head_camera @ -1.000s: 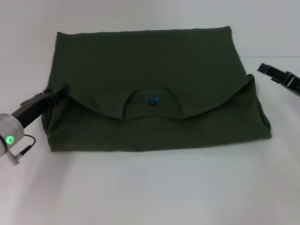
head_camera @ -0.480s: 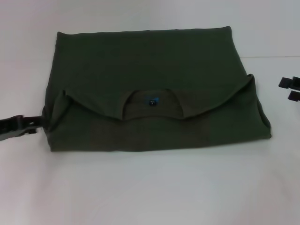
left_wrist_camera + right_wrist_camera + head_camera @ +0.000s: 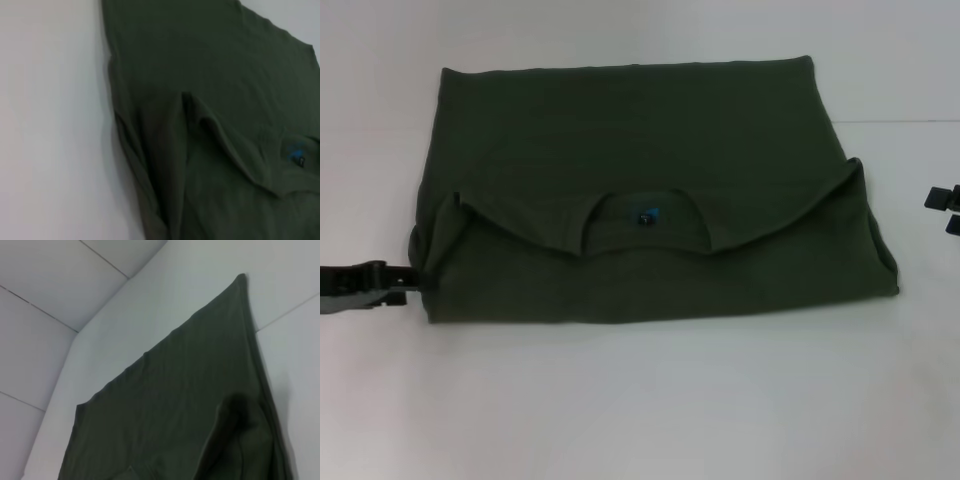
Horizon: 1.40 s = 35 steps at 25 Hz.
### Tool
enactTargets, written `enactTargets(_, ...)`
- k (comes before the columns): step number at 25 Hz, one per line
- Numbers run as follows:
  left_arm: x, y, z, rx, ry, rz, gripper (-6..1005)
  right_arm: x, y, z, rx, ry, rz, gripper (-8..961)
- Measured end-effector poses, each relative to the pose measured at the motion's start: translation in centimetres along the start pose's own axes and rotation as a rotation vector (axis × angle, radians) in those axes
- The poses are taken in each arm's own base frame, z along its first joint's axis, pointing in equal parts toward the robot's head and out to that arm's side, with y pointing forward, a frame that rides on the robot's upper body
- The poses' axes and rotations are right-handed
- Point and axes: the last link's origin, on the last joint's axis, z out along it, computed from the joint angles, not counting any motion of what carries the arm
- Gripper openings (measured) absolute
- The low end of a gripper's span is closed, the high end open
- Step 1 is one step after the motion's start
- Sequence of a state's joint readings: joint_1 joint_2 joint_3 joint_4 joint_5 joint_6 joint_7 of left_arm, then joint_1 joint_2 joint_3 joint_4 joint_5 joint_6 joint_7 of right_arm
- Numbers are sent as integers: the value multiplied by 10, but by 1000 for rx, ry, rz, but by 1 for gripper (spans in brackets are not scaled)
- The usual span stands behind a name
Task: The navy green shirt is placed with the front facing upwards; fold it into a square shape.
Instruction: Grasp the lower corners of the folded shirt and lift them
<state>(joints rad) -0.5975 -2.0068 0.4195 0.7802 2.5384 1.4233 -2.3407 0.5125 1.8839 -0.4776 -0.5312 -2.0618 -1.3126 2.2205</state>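
You have the navy green shirt (image 3: 650, 190) lying flat on the white table (image 3: 640, 400), folded into a wide rectangle, its collar (image 3: 645, 215) and small blue neck label (image 3: 647, 215) facing up near the middle; the near portion is doubled over, with a curved folded edge running across from side to side; nothing else rests on the table around it, and nothing lies between either pincer and the cloth. Your left gripper (image 3: 408, 280) sits low at the shirt's near left corner, its tip just at the fabric edge; whether it is pinching cloth, I cannot tell. Your right gripper (image 3: 948, 210) shows only at the far right edge, well apart from the shirt's right side, its two dark tips spread with a gap between them.
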Motion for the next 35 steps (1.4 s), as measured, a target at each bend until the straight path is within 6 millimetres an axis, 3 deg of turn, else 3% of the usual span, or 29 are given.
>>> enactTargets(19,-2,14,28,9,-74,50,606,4,-1,4,10,3,-9,766)
enactTargets(29,-1,13,30,26,-71,76,601,5,-3,4,18,11,-4,767)
enactTargets(35,0,11,30,34,-63,95,315,1,0,6,52,79,28,765)
